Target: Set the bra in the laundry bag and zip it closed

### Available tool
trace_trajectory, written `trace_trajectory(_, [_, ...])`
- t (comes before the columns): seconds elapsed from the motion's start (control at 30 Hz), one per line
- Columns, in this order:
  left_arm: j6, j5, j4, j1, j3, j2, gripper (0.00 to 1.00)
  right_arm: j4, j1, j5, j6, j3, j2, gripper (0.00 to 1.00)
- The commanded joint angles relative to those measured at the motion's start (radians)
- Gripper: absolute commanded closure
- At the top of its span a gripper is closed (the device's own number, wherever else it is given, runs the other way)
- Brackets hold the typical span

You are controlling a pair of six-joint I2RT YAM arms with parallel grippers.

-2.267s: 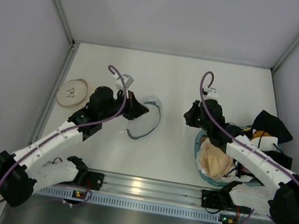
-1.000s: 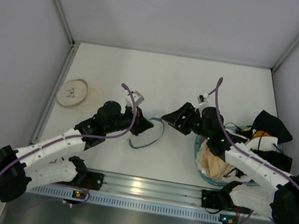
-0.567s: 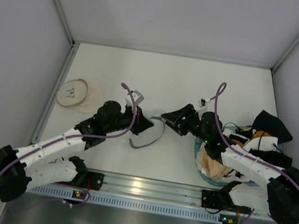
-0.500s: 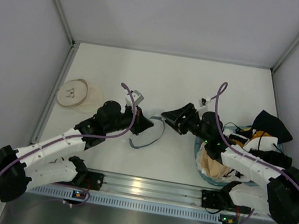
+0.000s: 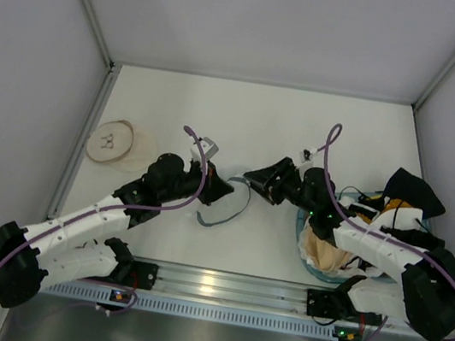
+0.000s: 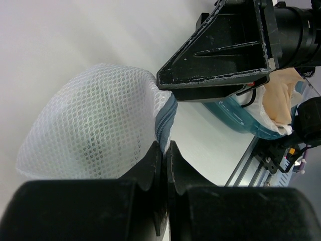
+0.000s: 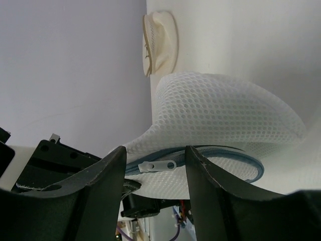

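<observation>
1. My left gripper point(image 6: 163, 150) is at the bottom centre of the left wrist view. Its jaws are pressed together on the laundry bag point(image 6: 95, 130), pinching the grey-blue zipper point(image 6: 168, 118).
2. My right gripper point(image 7: 154, 161) holds its jaws apart. The white zipper pull point(image 7: 156, 165) lies between the two fingers, and I cannot tell whether either one touches it.
3. In the top view the bag is held up mid-frame above the table point(image 5: 286, 128), with my grippers meeting it from left and right.
4. The blue basket point(image 5: 300, 221) stands at the right of that view, under my right arm, with a beige garment point(image 5: 324, 246) inside.
5. Farthest off, a flat point(image 5: 115, 142), round cream pouch lies at the table's left edge, well apart from the bag.
</observation>
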Motion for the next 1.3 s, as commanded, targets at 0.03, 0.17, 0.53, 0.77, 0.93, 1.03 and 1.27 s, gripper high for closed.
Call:
trace_trajectory(0.03, [0.01,-0.022,0.086,-0.003,0.039,-0.019,1.0,-0.034,0.016,-0.014,0.001,0.033,-0.042,0.49])
trace_trajectory(0.17, [0.005,-0.036,0.088,-0.003,0.04,-0.013,1.0,-0.04,0.015,-0.031,0.025,0.046,-0.047,0.48])
trace_trajectory(0.53, [0.002,-0.025,0.103,-0.003,0.039,0.0,1.0,-0.001,0.016,-0.048,0.065,0.076,-0.004,0.58])
trace_trajectory(0.77, [0.0,-0.013,0.105,-0.003,0.028,0.001,1.0,-0.014,0.016,-0.03,0.053,0.073,-0.008,0.81])
trace_trajectory(0.93, [0.002,-0.01,0.103,-0.003,0.022,-0.013,1.0,-0.052,0.016,0.012,0.01,0.084,-0.025,0.92])
trace_trajectory(1.03, [0.0,-0.014,0.105,-0.003,0.017,-0.016,1.0,-0.081,0.016,0.038,-0.026,0.098,-0.028,1.0])
trace_trajectory(1.27, [-0.026,-0.111,0.09,-0.002,0.011,-0.065,1.0,-0.244,0.018,0.134,-0.169,0.124,-0.05,1.0])
